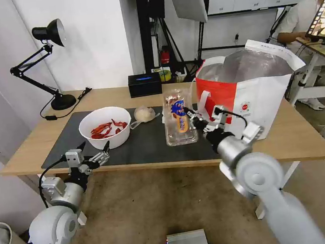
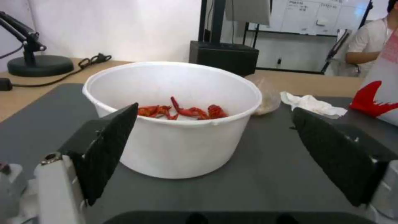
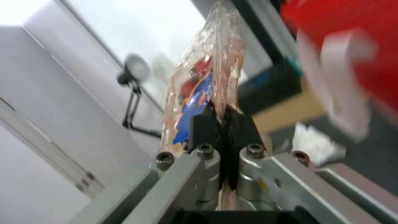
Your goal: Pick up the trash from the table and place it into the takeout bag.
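The right gripper point(image 1: 190, 117) is clenched on the edge of the clear plastic tray point(image 1: 178, 117); in the right wrist view its two black fingers point(image 3: 204, 126) press together with the thin plastic wall between them. The tray point(image 3: 203, 74) stands out from the fingertips, with red scraps inside it and a blue label on it. In the head view the tray is over the dark grey mat point(image 1: 149, 143), just beside the takeout bag point(image 1: 253, 92), which stands open on the right part of the table point(image 1: 309, 140). I cannot tell if the tray touches the mat.

The left gripper point(image 1: 94, 152) is released, with its jaws wide apart, at the near edge of the table. The white bowl of red shells point(image 2: 174, 115) sits on the mat right in front of it, beyond the two pads point(image 2: 108, 149) and not touching them. To the right of the bowl lie the small clear bag point(image 2: 265, 95) and the crumpled white tissue point(image 2: 313, 104).
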